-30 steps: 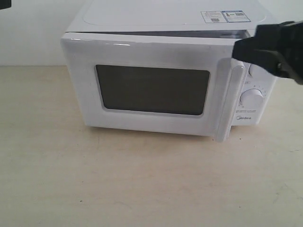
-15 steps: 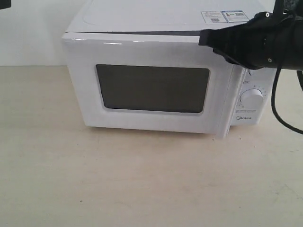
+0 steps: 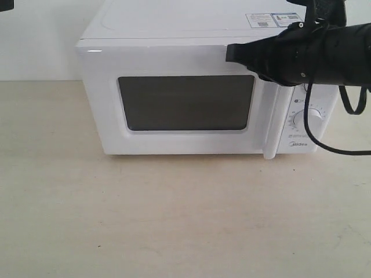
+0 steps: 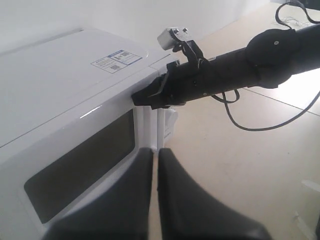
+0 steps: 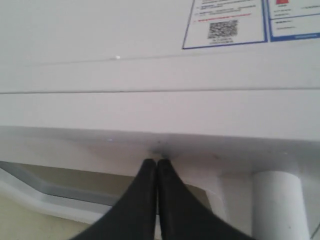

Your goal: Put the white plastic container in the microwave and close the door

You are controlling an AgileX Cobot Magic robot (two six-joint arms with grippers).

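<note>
**Q:** Where did the microwave [image 3: 174, 23] stand, and how was its door [image 3: 104, 104] set?

**A:** It stood at the far middle of the desk [image 3: 174, 220]. The door lay flush against the body, with its vertical handle [image 3: 272, 124] at the right, beside the knob [image 3: 307, 119]. Stickers [image 3: 275, 19] lay on the top at the far right.

**Q:** And the white plastic container?

**A:** It could not be made out behind the dark window [image 3: 185, 103].

**Q:** What state was the right pincer [image 3: 230, 53] in?

**A:** It was clenched and grasped nothing. Its fingers pressed together, and their tips met the door's upper front, just left of the handle. A black cable [image 3: 324, 145] hung from the arm in front of the control panel.

**Q:** And the left pincer [image 4: 154, 152]?

**A:** It was likewise clenched and empty. It was held clear of the microwave, pointing toward the handle.
</note>
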